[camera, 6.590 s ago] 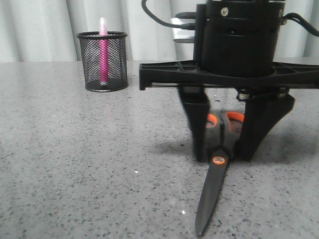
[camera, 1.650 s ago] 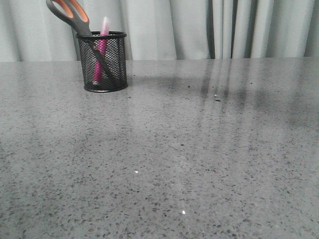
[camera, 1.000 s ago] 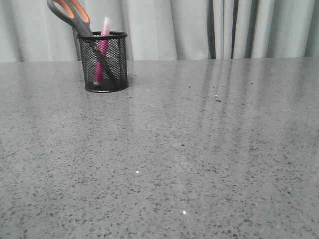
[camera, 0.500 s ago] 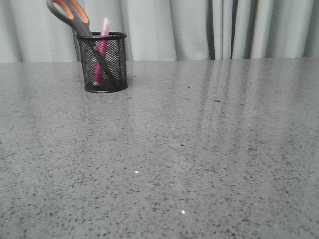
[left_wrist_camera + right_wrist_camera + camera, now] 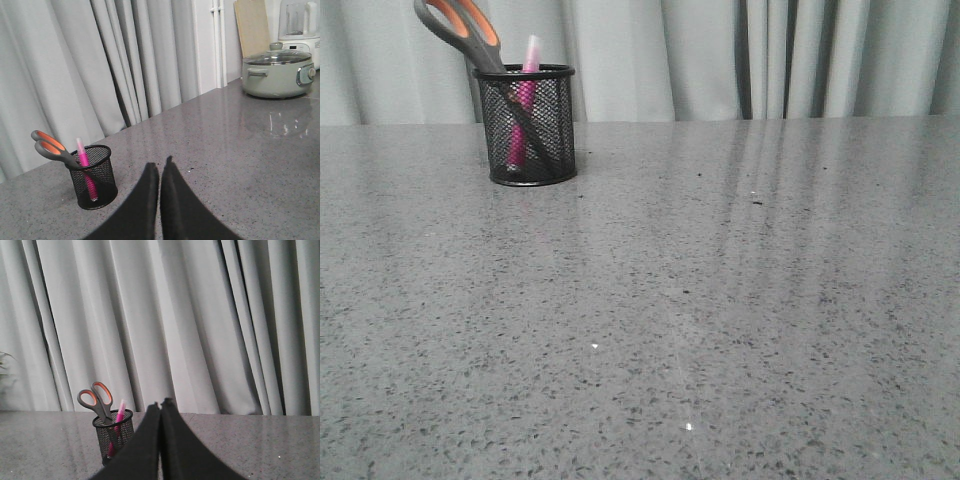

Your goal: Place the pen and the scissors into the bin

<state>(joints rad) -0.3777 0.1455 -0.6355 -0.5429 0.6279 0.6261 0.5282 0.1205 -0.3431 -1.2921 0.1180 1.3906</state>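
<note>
The black mesh bin (image 5: pixel 527 125) stands at the far left of the grey table. The pink pen (image 5: pixel 525 95) stands inside it, its pale cap above the rim. The scissors (image 5: pixel 460 28) stand blades-down in the bin, their orange-lined loops leaning out to the left. The bin also shows in the left wrist view (image 5: pixel 92 176) and the right wrist view (image 5: pixel 114 436), with the scissors (image 5: pixel 95 398) and pen (image 5: pixel 120 412) in it. My left gripper (image 5: pixel 160 166) is shut and empty, well away from the bin. My right gripper (image 5: pixel 160 403) is shut and empty too. Neither gripper shows in the front view.
Grey curtains (image 5: pixel 720 55) hang behind the table. A pale green cooker pot (image 5: pixel 277 75), a wooden board (image 5: pixel 252 27) and a blender (image 5: pixel 299 20) stand at the table's far right in the left wrist view.
The right gripper that stood over the scissors lying on the table has left the front view; the scissors now stand in the bin. Over the last second nothing moves.
</note>
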